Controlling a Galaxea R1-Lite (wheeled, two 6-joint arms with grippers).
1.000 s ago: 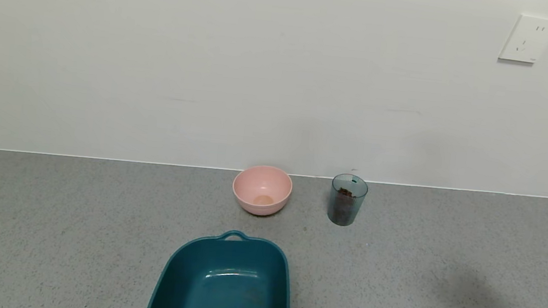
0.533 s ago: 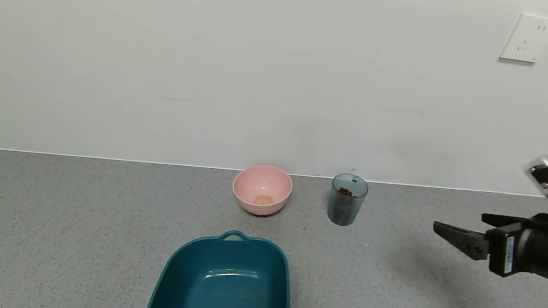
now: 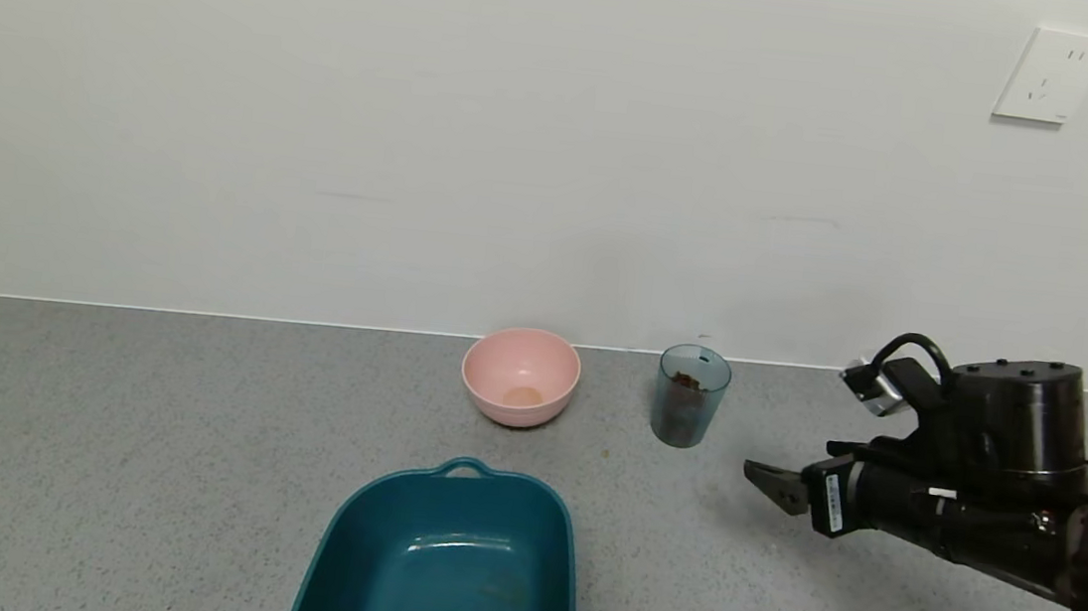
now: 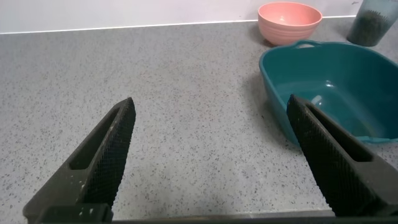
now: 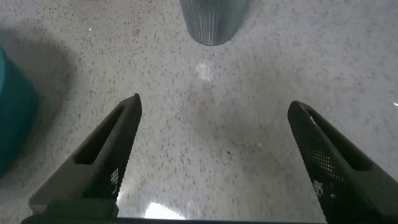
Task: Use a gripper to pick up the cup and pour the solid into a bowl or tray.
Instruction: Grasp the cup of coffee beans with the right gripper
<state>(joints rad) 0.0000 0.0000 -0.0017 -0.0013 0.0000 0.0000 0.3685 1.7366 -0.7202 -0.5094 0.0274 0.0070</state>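
Left gripper [image 4: 208, 155]: off the head view, parked well above the grey countertop [image 3: 90, 461] at the left, fingers spread wide apart, nothing between them. Teal tray [image 3: 444, 565]: large, rectangular, handled, at the near middle of the counter; apparently bare inside; not the likelier target. Pink bowl [image 3: 520, 376]: small, round, smooth-sided, near the wall, beyond the tray; no pellets visible in it. Cup [image 3: 690, 395]: small ribbed tumbler, translucent blue-grey, slightly tapered, upright, near the wall just right of the bowl yet clear of it, untouched. Judged light, thin-walled and somewhat yielding; plastic probably slick, ribbing likely some help to the pads; probably easy to tip if nudged at the rim. Best taken across the mid-body, from the side, with moderate squeeze, mouth left free for pouring. Solid [image 3: 686, 383]: dark brown pellets, visible through the wall, loosely heaped; judged dry, free-running, apt to spill all at once on a steep tilt. Right gripper [image 3: 771, 482]: black, on a horizontal forearm at the right, pointed leftward toward the cup, near it but short of it; fingers released and wide in the wrist view, empty, cup base [image 5: 212, 22] centred ahead between them.
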